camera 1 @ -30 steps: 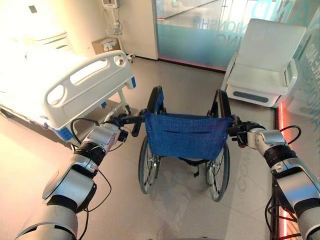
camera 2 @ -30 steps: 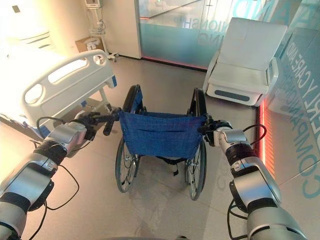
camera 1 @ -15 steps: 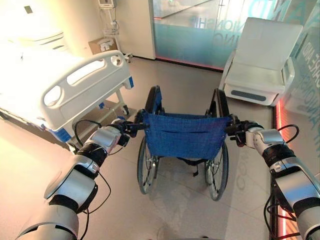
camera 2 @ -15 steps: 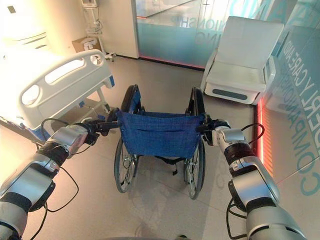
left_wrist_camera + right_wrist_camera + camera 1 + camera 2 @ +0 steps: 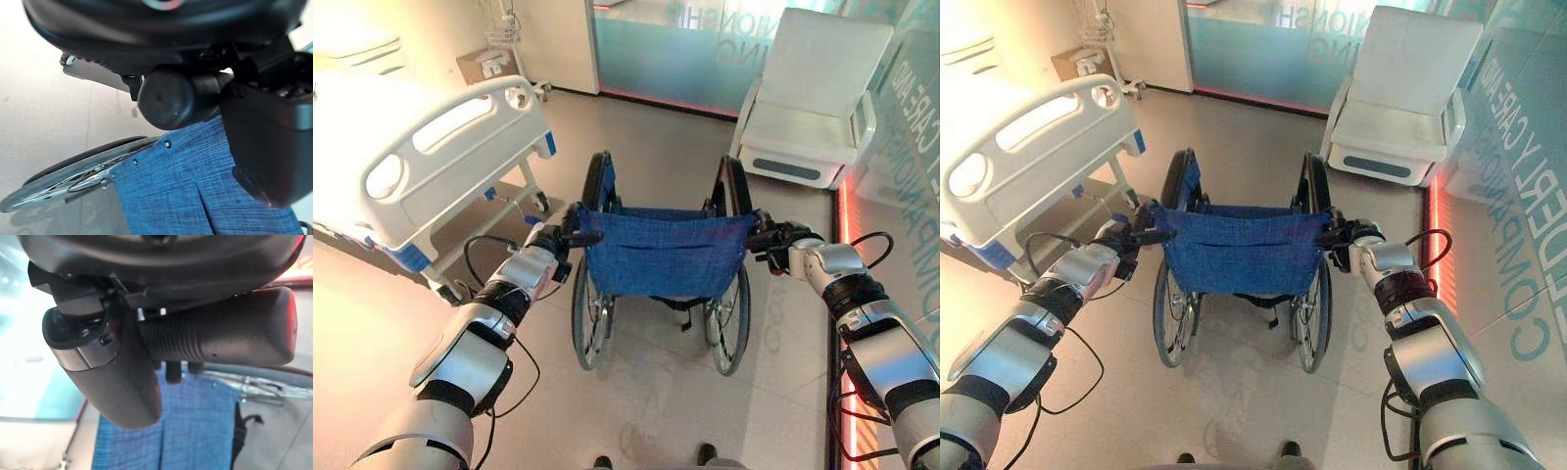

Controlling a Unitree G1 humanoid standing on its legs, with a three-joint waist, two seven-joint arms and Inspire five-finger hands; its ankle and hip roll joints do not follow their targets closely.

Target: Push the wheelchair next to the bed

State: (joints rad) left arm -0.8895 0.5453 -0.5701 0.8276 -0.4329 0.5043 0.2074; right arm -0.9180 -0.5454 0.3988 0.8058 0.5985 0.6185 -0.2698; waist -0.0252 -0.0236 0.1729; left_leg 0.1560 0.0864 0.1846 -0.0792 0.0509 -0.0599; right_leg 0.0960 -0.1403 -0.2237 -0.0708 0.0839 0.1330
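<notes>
Beside the bed (image 5: 431,157), both hands grip the wheelchair's (image 5: 661,255) push handles.

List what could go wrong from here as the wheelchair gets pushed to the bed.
1. The wheelchair faces the white recliner, not the bed on its left; pushed straight, it may miss.
2. A tight left turn could catch the bed's footboard.
3. The left hand and right hand might slip off the push handles.

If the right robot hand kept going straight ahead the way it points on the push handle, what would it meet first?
Likely the wheelchair's blue backrest. The right robot hand grips the wheelchair push handle, pointing inward towards that backrest. Depth is unclear, so the line may pass just beside it.
</notes>
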